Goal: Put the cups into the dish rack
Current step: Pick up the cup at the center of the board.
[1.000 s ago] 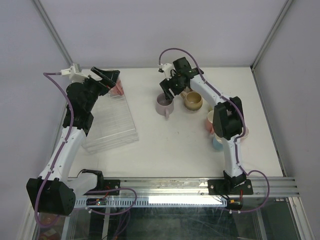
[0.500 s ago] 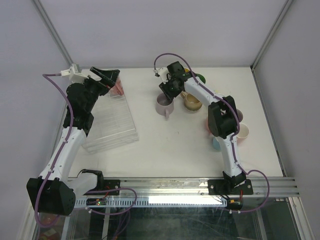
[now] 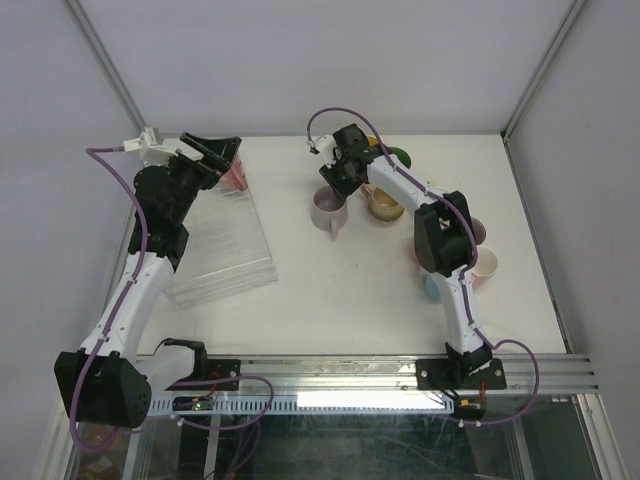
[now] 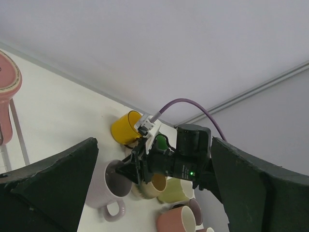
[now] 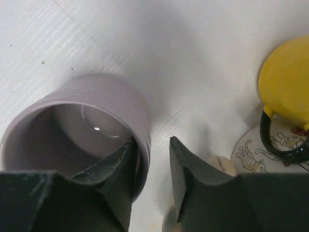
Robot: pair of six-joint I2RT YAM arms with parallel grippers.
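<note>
A lilac cup stands upright mid-table. My right gripper is closing and straddles its far rim: in the right wrist view one finger is inside the lilac cup against the wall, and the other is outside with a gap. The clear dish rack lies at the left with a pink cup at its far end. My left gripper hovers by that pink cup, wide open and empty.
A beige cup stands right of the lilac one, a green cup behind it. A yellow cup stands by a cat-print cup. Pink, mauve, cream and light blue cups cluster at the right.
My right gripper has swung left and come down onto the lilac cup's rim. The left arm has barely moved.
</note>
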